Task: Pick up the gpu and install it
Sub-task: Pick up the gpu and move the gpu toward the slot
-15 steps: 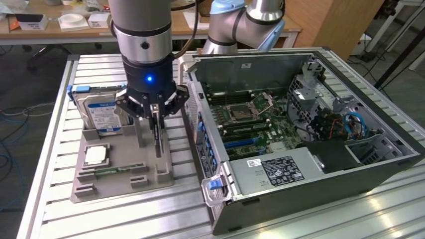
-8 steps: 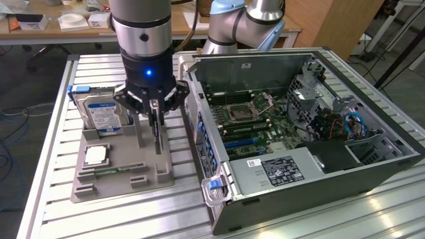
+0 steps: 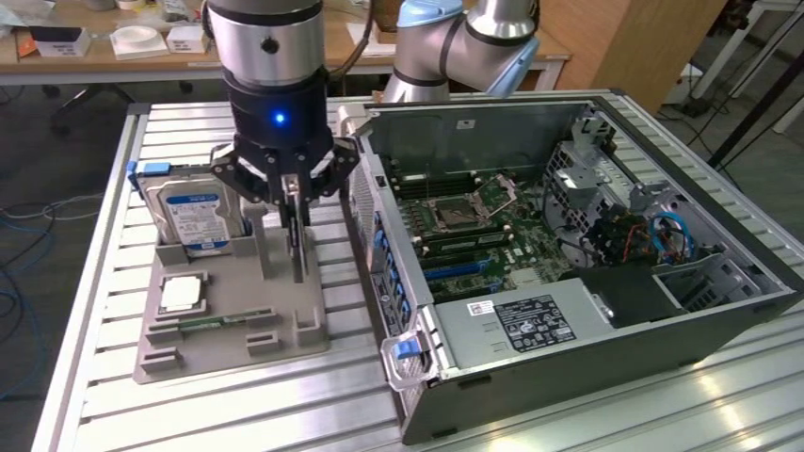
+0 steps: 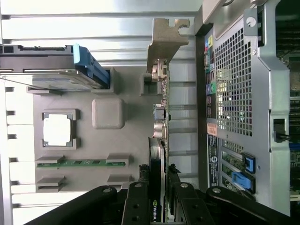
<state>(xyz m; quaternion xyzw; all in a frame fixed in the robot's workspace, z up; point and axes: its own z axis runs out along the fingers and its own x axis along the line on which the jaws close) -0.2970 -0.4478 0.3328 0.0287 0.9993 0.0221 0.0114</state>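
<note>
Gpu (image 3: 297, 247) hung on edge above the gray holder (image 3: 229, 353), on the exterior view's left of the open case (image 3: 741, 301), with the claw (image 3: 296, 200) pinching its top edge. A crooked lift might have jammed it in its slot; farther on, its bracket (image 4: 166, 42) could have snagged the case.

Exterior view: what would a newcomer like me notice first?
The open computer case at the exterior view's right draws the eye first, its green board bared. Next, the robot's hand grips the gpu, held upright above a grey tray beside a blue-labelled hard drive.
</note>
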